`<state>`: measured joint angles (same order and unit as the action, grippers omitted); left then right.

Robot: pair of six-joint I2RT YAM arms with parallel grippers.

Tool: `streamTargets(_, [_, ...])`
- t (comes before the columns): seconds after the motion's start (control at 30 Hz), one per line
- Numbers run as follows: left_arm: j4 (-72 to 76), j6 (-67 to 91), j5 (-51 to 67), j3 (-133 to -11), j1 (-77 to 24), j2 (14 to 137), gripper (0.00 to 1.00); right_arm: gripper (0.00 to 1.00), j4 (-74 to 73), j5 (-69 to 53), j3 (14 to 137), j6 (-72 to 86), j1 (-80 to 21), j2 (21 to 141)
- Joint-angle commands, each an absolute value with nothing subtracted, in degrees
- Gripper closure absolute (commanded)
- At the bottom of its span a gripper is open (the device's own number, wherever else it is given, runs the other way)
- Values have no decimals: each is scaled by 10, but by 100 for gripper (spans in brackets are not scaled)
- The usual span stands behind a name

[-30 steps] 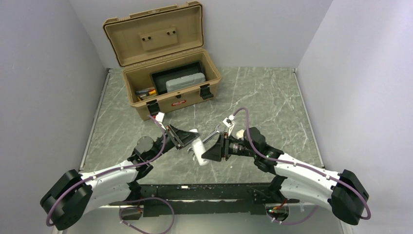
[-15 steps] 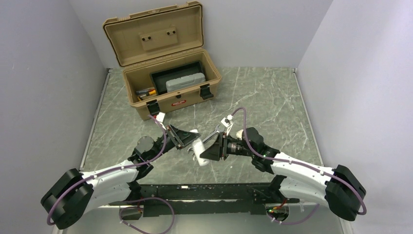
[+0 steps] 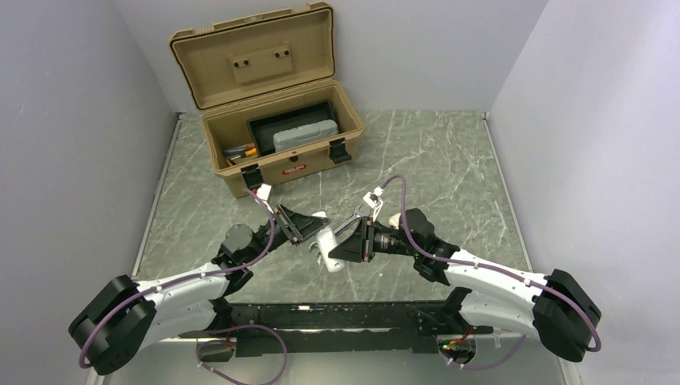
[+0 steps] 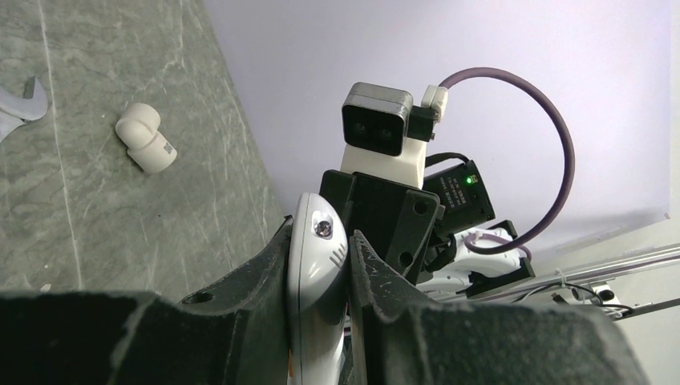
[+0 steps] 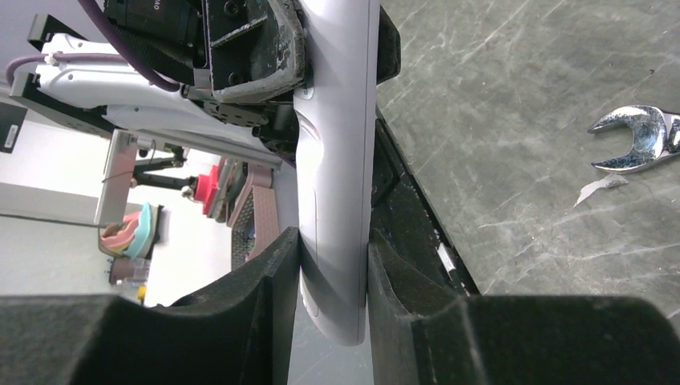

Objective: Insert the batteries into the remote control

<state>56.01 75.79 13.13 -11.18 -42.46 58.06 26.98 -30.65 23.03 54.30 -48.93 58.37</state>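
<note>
The left gripper (image 3: 311,233) clamps one end of the white remote control (image 3: 326,243), which is held above the near middle of the table (image 3: 449,160). The right gripper (image 3: 338,245) pinches the other end. Neither grip shows a battery, so loading seems not begun. Only the top view shows the open toolbox (image 3: 273,152). The left wrist view shows a small white curved piece (image 4: 146,138) plainly. The right wrist view shows the wrench (image 5: 633,138) head.

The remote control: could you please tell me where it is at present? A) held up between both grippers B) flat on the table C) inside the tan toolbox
A: the remote control sits between the fingers of the left gripper and those of the right gripper.
</note>
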Motion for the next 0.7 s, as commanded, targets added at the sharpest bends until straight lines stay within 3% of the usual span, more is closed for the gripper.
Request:
streamTargets(0.0, [607, 761, 147, -122, -428, 585, 83, 98, 294, -294, 236, 534, -489, 579])
streamTargets(0.1, [599, 755, 145, -122, -427, 578, 73, 100, 290, -288, 237, 531, -488, 573])
streamTargets(0.4, [528, 732, 130, -130, -427, 540, 30, 100, 277, -269, 238, 523, -489, 540])
streamTargets(0.67, [442, 709, 111, -128, -424, 506, 1, 100, 186, -205, 249, 495, -488, 491])
